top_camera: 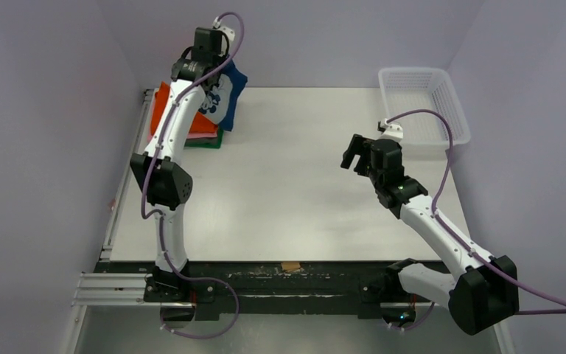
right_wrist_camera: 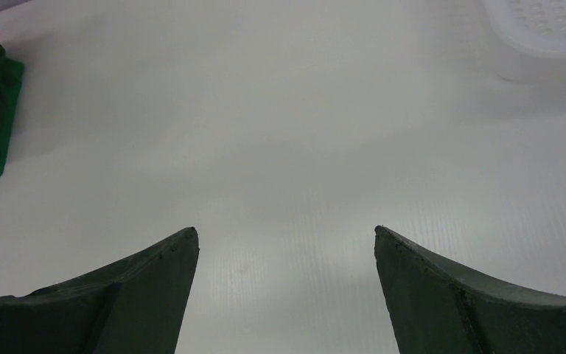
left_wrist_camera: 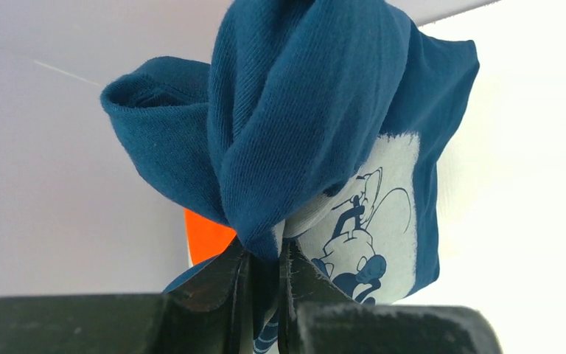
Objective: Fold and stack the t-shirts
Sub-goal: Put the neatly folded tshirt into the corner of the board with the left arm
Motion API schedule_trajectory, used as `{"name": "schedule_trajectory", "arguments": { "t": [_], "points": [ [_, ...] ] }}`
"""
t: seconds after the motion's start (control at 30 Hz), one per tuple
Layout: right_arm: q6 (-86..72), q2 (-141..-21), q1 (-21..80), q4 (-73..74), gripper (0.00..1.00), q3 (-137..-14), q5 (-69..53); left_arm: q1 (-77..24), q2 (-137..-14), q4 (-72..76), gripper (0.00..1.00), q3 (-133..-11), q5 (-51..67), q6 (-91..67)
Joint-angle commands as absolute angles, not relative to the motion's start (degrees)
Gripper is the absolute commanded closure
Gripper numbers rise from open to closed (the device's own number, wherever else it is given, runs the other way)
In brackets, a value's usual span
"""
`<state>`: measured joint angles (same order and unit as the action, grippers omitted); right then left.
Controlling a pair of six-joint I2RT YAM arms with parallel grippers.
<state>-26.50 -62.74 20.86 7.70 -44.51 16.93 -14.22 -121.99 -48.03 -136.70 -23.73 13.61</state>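
Navy t-shirt (left_wrist_camera: 302, 110) is pinched by left end effector (left_wrist_camera: 265, 254); right end effector (right_wrist_camera: 284, 230) stands wide apart.

Overhead view: even, diffuse light from above; white table (top_camera: 302, 184) bright, no hard glare; shadows faint, soft-edged; lilac walls (top_camera: 44, 147) dimmer toward lower corners.
Left wrist view: blue shirt (left_wrist_camera: 302, 110) sharp, knit texture legible; background at right overexposed to plain white; dark fingers (left_wrist_camera: 206, 287) at bottom edge slightly blurred.
Right wrist view: table pale grey; basket (right_wrist_camera: 545, 26) out of focus, soft shadow beneath.
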Motion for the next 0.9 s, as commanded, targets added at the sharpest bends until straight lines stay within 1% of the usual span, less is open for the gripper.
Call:
{"name": "schedule_trajectory", "arguments": {
  "t": [0.0, 0.17, 0.37, 0.67, 0.87],
  "points": [
    [-25.8, -62.6, 20.7, 6.1, 0.12, -45.0, 18.8, -11.7, -118.9, -48.9, 1.00, -139.4, -21.5, 11.8],
    [-25.8, -63.3, 20.7, 6.3, 0.12, -45.2, 19.1, -9.0, -120.7, -48.4, 1.00, -138.7, -20.4, 11.4],
    [-25.8, -64.7, 20.7, 7.0, 0.12, -45.7, 20.5, -4.1, -124.6, -46.1, 1.00, -139.0, -15.2, 10.3],
    [-26.0, -69.2, 20.7, 8.7, 0.13, -47.5, 22.5, 2.3, -132.8, -42.1, 1.00, -142.7, -10.7, 9.6],
    [-25.4, -71.2, 20.7, 10.2, 0.14, -48.6, 24.8, 5.0, -136.1, -39.8, 1.00, -143.8, -9.5, 9.0]
  ]
}}
